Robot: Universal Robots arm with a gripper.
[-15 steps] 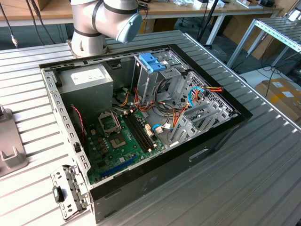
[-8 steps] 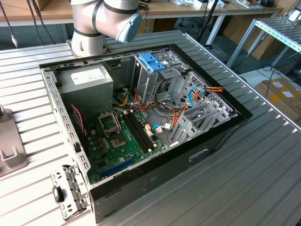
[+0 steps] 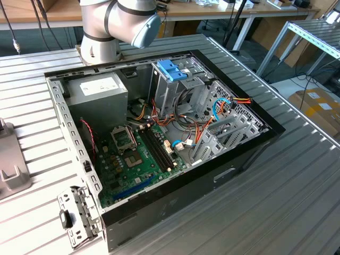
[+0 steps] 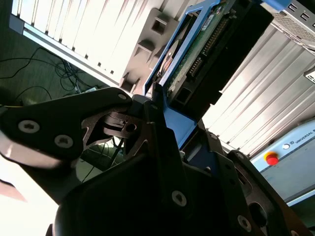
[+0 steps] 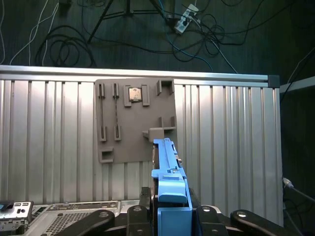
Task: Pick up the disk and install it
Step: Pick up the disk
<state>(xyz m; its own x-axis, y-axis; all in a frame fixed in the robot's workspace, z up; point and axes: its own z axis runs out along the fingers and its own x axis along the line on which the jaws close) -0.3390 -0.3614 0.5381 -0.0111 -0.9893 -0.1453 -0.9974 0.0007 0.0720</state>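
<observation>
The disk, a dark drive in a light blue carrier, sits edge-on between the black fingers of my gripper, which is shut on it. In the second wrist view the disk shows its green circuit board and dark body, with the gripper clamped on the carrier's blue end. The disk hangs above the ribbed metal table, in front of a grey holder plate. The open computer case lies on its side in the exterior view, with a metal drive cage at its far end.
A darker blue latch piece tops the drive cage. Loose cables and the green motherboard lie inside the case. The arm's base stands behind it. A grey fixture and a metal bracket lie at the exterior view's left.
</observation>
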